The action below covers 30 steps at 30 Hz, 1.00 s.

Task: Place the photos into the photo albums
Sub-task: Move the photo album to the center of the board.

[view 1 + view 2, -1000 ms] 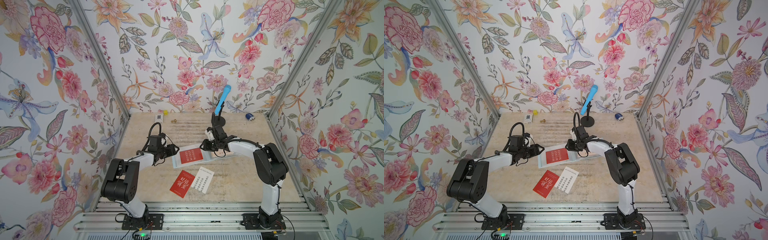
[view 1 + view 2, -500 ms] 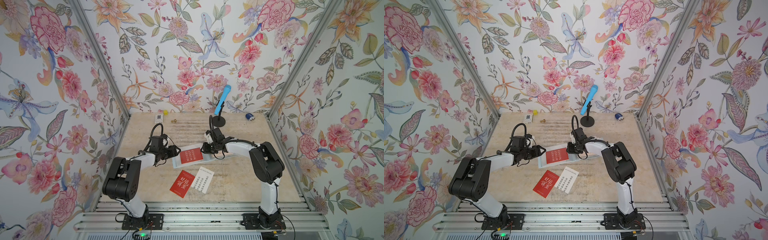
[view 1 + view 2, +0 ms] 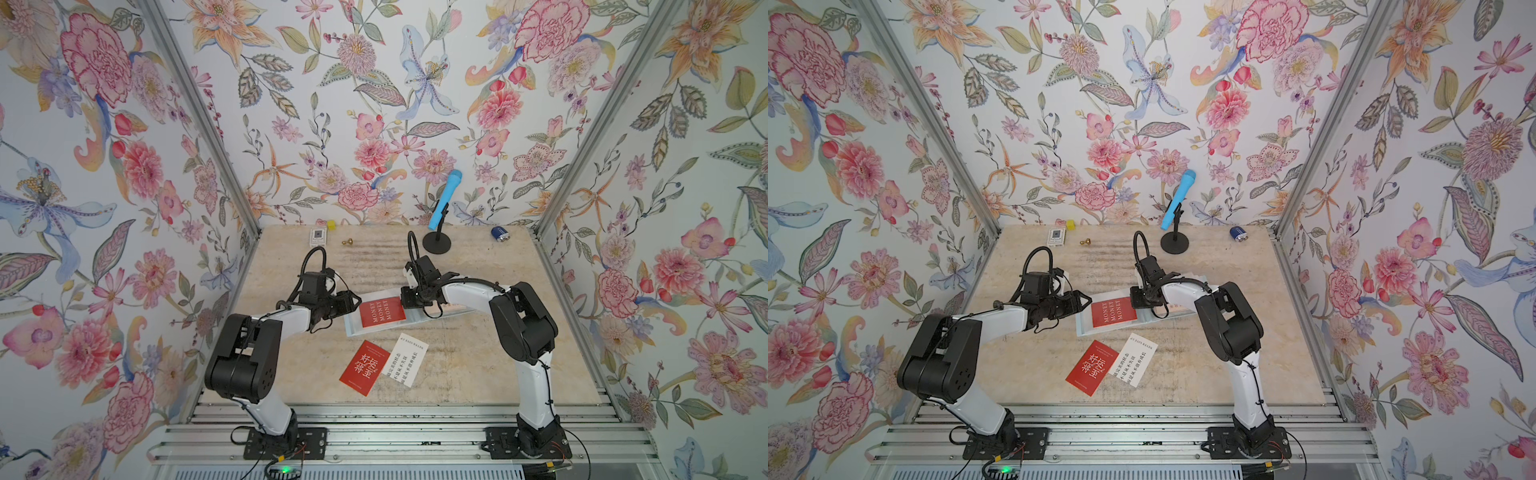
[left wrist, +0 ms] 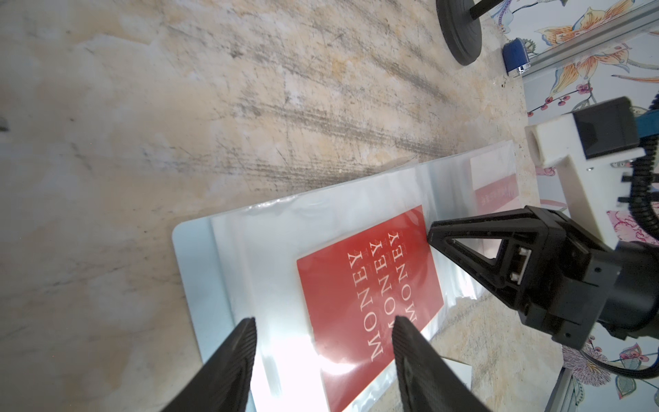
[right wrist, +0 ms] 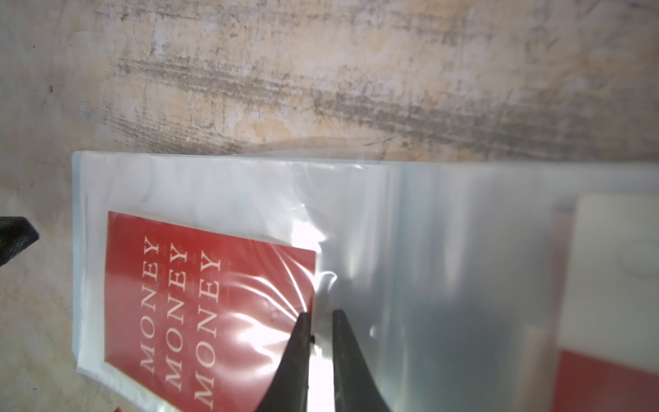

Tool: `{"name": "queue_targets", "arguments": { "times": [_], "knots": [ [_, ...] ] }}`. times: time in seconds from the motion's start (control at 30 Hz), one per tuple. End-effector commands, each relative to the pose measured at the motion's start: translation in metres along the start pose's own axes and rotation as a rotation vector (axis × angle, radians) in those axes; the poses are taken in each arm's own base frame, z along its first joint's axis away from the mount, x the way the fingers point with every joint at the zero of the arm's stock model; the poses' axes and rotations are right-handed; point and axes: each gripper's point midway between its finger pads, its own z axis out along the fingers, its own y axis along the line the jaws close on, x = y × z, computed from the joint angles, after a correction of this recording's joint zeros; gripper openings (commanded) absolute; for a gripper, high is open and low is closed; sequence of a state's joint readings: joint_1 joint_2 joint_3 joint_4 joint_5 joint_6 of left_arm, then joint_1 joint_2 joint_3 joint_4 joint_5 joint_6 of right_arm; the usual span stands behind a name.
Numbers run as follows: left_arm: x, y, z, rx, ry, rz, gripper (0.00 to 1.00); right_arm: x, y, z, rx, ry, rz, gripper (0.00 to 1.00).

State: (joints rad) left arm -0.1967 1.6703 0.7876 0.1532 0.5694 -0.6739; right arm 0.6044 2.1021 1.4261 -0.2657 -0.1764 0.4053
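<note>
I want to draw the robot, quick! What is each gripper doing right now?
Left gripper: open, holding nothing.
Right gripper: nearly closed at the red MONEY card's edge; whether it grips cannot be told.

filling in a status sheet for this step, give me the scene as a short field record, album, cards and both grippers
album: open flat on the table
MONEY card: red, under the album's clear sleeve
loose cards: red card and white card, side by side on the table, outside the album
left gripper: open, over the album's end
right gripper: jaws nearly together, tips on the sleeve at the MONEY card's edge; grip unclear
</note>
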Motion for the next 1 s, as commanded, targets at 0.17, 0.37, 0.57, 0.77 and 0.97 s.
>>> {"name": "queue_targets", "arguments": {
  "times": [0.17,0.37,0.57,0.77,0.97],
  "knots": [
    [0.004,0.002,0.005,-0.004,0.001,-0.004,0.64,0.035,-0.036,0.013,0.115,0.113,0.038,0.04],
    [0.005,0.003,0.004,-0.007,0.003,-0.002,0.64,0.038,-0.036,0.015,0.111,0.121,0.05,0.0],
    [0.006,0.003,0.003,-0.01,0.0,0.0,0.64,0.028,-0.028,0.004,0.068,0.08,0.067,0.0],
    [0.006,0.004,0.003,-0.008,0.0,-0.005,0.64,0.021,-0.031,0.001,0.059,0.053,0.091,0.0],
    [0.006,0.003,0.002,-0.003,-0.002,-0.008,0.64,0.035,-0.044,0.014,0.098,0.089,0.094,0.0]
  ]
}}
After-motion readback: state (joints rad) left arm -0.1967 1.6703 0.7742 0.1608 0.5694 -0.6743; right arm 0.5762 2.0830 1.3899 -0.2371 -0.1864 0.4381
